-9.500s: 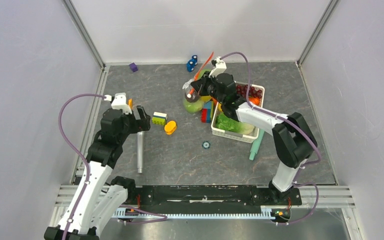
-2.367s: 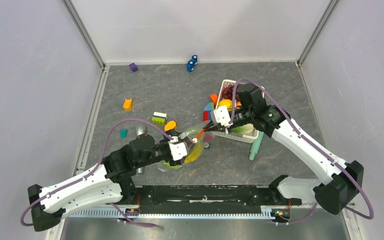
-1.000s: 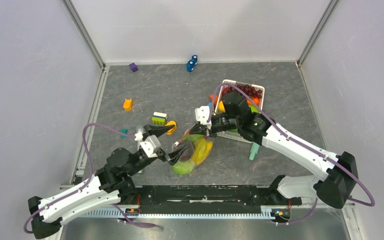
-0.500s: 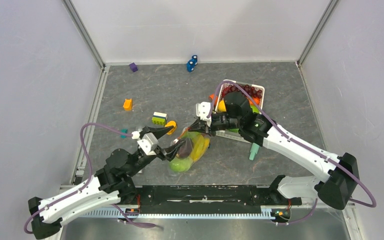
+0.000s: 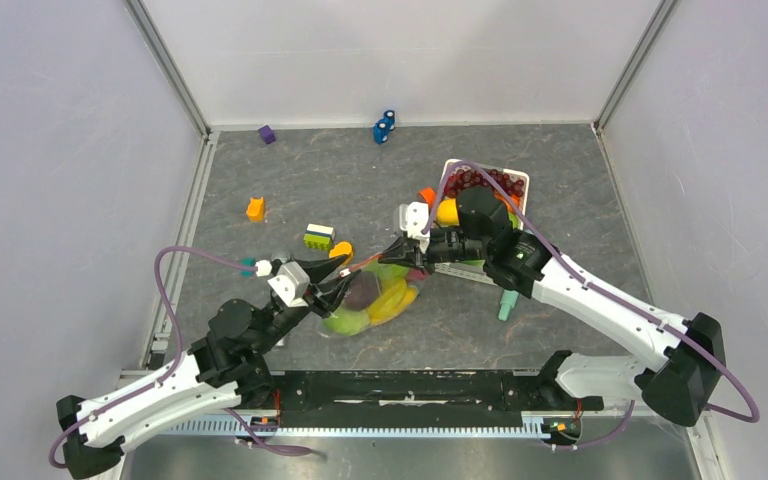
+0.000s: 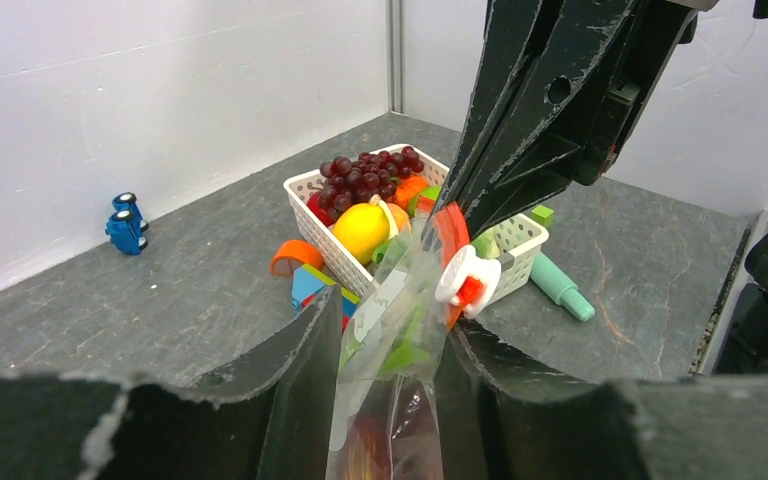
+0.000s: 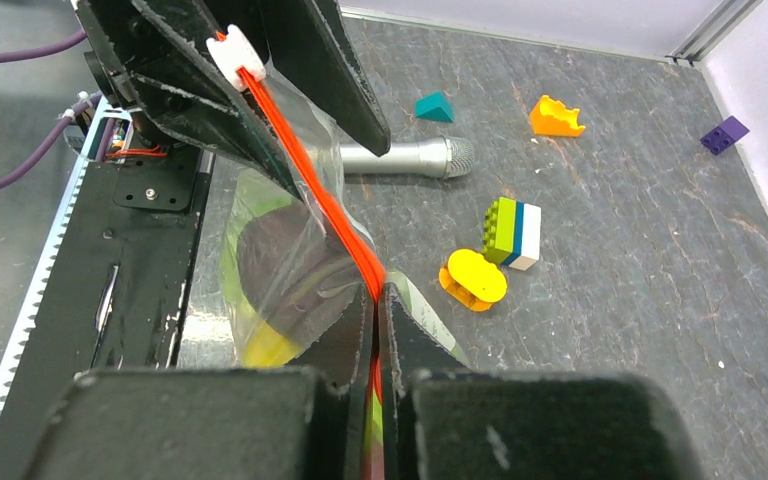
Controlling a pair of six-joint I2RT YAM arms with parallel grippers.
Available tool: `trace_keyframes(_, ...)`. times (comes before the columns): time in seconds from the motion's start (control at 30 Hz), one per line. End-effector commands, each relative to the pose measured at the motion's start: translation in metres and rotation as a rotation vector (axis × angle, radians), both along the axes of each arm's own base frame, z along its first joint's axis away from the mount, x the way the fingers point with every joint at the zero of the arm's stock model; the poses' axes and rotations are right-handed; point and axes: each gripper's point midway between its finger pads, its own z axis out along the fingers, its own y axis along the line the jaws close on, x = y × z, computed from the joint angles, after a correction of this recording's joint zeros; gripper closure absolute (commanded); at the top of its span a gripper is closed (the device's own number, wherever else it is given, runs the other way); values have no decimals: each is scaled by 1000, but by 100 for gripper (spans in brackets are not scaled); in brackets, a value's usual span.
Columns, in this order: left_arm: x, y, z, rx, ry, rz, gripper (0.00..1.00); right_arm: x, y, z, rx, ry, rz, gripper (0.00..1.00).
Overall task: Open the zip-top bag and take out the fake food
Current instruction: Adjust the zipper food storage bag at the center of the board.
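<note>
The zip-top bag (image 5: 370, 297) hangs stretched between my two grippers over the near middle of the table. Inside it shows fake food: a green fruit (image 5: 346, 322), yellow bananas and a dark purple eggplant (image 5: 363, 290). My right gripper (image 7: 376, 300) is shut on the red-orange zipper strip (image 7: 335, 215), which runs taut to the white slider (image 7: 235, 50). My left gripper (image 6: 390, 385) straddles the bag's top just below the slider (image 6: 465, 275). Its fingers (image 6: 295, 390) stand partly apart with crinkled plastic between them.
A white slatted basket (image 5: 520, 180) with grapes and a yellow fruit stands behind the right gripper, a teal pen (image 5: 507, 300) beside it. A silver microphone (image 7: 405, 157) lies on the left. Loose blocks lie scattered: orange (image 5: 255, 209), green-blue-white (image 5: 318, 237), yellow (image 5: 340, 252), purple (image 5: 266, 134), blue (image 5: 384, 126).
My left gripper's jaws have narrowed from wide open onto the bag's top near the slider. The bag has shifted slightly left and away, and the right gripper has kept its hold on the strip.
</note>
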Motion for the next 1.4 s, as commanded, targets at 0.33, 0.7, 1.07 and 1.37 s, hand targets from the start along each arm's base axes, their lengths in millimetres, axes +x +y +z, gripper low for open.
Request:
trace_keyframes(0.33,5,4,18,34,23,31,98,-12,-11,30,83,-91,9,100)
trace_keyframes(0.7,-4,-14,35,218,129,-63,98,-20,-13,61,101,-207,37,54)
trace_keyframes(1.07,-6,-26,46,260,218,-96,98,-50,15,92,148,-294,109,45)
trace_keyframes(1.37,-9,-23,50,217,230,-101,98,-44,27,81,122,-320,52,50)
